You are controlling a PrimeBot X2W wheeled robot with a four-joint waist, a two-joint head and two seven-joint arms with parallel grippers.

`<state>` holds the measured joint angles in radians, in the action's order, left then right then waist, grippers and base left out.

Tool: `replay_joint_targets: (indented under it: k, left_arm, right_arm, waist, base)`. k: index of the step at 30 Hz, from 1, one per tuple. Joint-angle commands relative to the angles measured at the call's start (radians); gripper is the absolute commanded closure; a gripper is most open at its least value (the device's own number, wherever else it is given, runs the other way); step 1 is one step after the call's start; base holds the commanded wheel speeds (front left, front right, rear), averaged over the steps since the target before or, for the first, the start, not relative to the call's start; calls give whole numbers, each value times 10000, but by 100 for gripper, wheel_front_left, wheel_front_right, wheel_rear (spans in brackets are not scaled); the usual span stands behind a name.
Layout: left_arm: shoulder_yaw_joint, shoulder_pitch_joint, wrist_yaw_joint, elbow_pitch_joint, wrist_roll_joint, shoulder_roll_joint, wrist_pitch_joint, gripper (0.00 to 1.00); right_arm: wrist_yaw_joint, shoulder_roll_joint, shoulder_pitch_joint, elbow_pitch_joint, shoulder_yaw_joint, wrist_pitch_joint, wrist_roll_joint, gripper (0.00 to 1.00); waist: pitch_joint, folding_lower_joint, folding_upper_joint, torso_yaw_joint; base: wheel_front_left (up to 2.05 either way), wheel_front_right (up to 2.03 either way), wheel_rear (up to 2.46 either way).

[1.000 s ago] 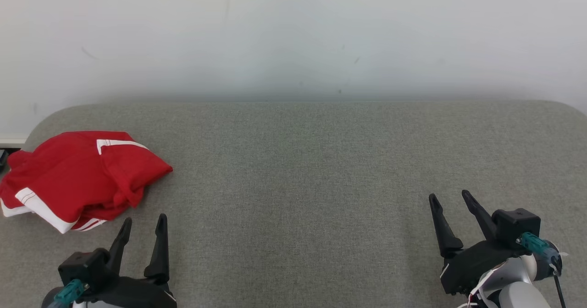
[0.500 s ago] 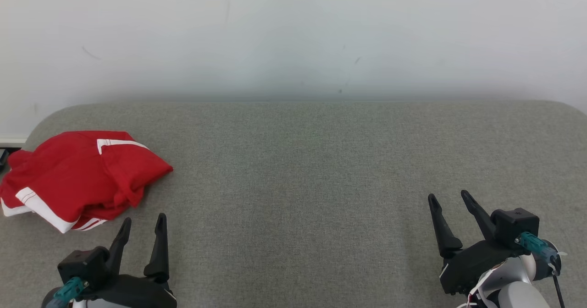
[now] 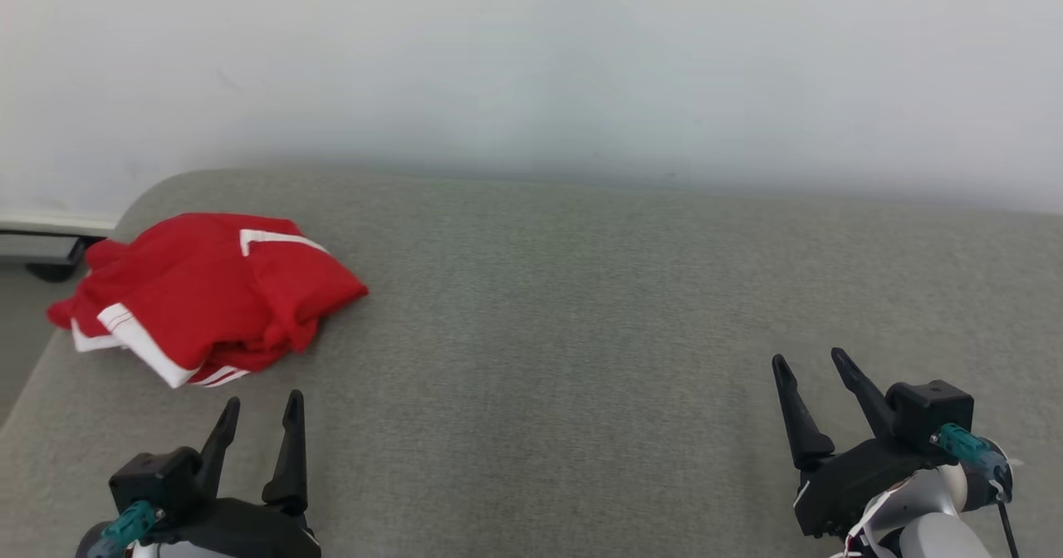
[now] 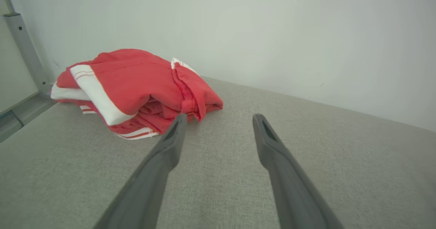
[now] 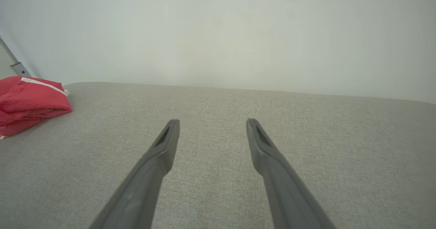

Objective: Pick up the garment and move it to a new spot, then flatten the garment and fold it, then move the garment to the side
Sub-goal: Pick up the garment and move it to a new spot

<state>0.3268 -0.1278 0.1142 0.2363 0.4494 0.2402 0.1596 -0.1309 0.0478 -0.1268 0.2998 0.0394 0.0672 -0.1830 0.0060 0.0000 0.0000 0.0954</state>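
While head cam catches both claws at once, left wrist cam adds a grey metal post [image 4: 24,48] beside the red garment [image 3: 208,292]. Left gripper [image 3: 263,398] & right gripper [image 3: 807,356] are both spread wide open. Garment's bunched up at the far-left of the grey cushion [image 3: 540,334], just ahead of the left gripper w/ bare fabric btwn. Its long axis runs roughly left-right, white-striped hem toward the left edge.

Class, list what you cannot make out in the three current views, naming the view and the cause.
1. Red garment, head and left wrist views: bunched, so its own folds hide its type and underside.
2. Red garment, right wrist view: the left edge cuts most of it off.
3. Grey metal frame, left wrist view: cut off by the left edge; what it belongs to is unclear.
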Motion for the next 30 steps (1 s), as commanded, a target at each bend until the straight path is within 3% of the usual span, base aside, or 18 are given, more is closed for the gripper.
replay_joint_targets:
  k: [1, 16, 30]
  left_arm:
    - [-31, -6, 36, -8, -15, 100, 12, 0]
    - [-57, 333, 262, -231, 124, 296, -224, 0]
    - [13, 303, 244, -170, 357, 354, -482, 0]
  right_arm:
    - [3, 47, 36, 19, -7, 49, -95, 0]
    - [3, 47, 78, 223, -346, 144, -322, 0]
    - [3, 49, 82, 314, -515, 151, -434, 0]
  waist:
    - [-74, 0, 0, 493]
    - [-332, 0, 0, 2520]
    - [-361, 0, 0, 3312]
  base:
    - [0, 0, 0]
    - [0, 0, 0]
    - [0, 0, 0]
